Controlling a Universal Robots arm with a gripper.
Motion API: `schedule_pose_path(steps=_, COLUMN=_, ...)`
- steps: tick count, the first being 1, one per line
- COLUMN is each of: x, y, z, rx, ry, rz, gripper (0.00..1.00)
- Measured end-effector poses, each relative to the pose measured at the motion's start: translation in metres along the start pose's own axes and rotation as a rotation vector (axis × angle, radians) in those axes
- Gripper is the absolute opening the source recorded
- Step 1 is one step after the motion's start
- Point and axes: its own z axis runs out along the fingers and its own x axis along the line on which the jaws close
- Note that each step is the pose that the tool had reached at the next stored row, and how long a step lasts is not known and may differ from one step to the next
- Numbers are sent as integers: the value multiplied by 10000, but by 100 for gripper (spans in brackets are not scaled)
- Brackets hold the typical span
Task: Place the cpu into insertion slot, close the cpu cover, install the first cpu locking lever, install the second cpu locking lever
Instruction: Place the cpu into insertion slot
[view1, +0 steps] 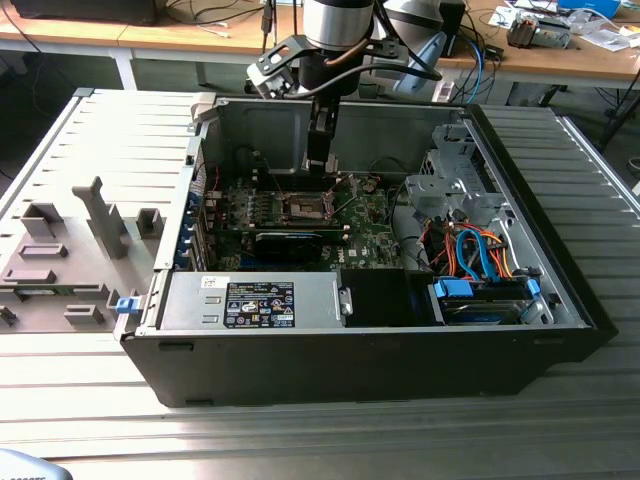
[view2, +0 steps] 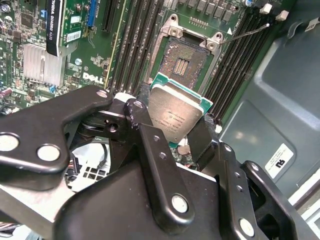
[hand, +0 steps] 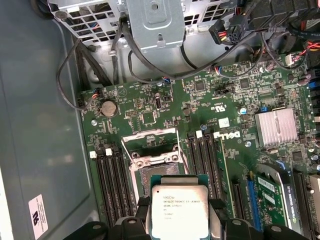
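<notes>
Step one in hand: seating the chip (view2: 176, 111). Pinching the chip edge to edge in the gripper (view2: 170, 127), grey face toward both wrist cameras. Hovering above the board (hand: 150, 100), apart from the open socket (view1: 305, 208), at about twelve o'clock of it in the exterior view. Judged next: squaring corners to the socket rim, then lowering level and gently.

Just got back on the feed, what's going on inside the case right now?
The arm's gripper is shut on the cpu, gripping it by its edges above the green motherboard inside the open computer case. The insertion slot sits just beyond the chip with its dark centre bare. The cpu is not yet seated in it.
</notes>
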Motion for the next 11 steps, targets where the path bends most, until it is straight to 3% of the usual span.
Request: schedule_pose_path(steps=11, x=0, y=0, z=0, rx=6, ry=6, rz=282, gripper=55)
